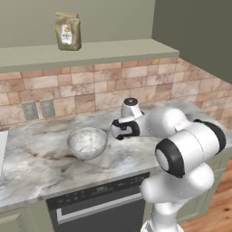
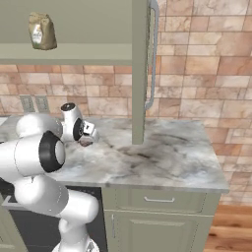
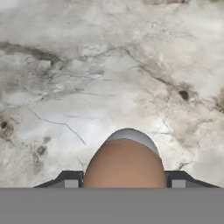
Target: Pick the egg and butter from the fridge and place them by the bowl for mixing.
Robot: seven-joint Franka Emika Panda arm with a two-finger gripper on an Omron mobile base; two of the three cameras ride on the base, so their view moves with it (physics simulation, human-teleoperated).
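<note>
I hold the small brownish-tan egg [image 3: 124,164] between the two dark fingers [image 3: 123,178] of the white arm; the fingers are clenched on its sides, one tip showing at each flank of the shell in the hand view. The egg's long axis runs along the line of the fingers, its narrower end pointing away from the hand and down toward the grey-veined marble worktop [image 3: 109,74].

In the left base view the hand [image 1: 122,129] hangs over the worktop just to the right of the round, pale grey-silver speckled mixing bowl [image 1: 87,142], which stands well back from the front edge above the dark oven panel [image 1: 97,204]. In the right base view the egg [image 2: 86,141] appears as a small dark-brown spot under the wrist, close above the stone; I cannot tell whether it touches yet.

I judge the coming move to be a short straight lowering and release: the patch under the egg is bare marble, flat and hard, so the egg may roll once freed.

The surroundings: a brick-pattern tiled backsplash [image 1: 90,86], two wall sockets [image 1: 38,109], a pale green upper shelf carrying a brown paper bag [image 1: 68,31], and a tall cabinet panel with a long handle [image 2: 152,59] to the right.
</note>
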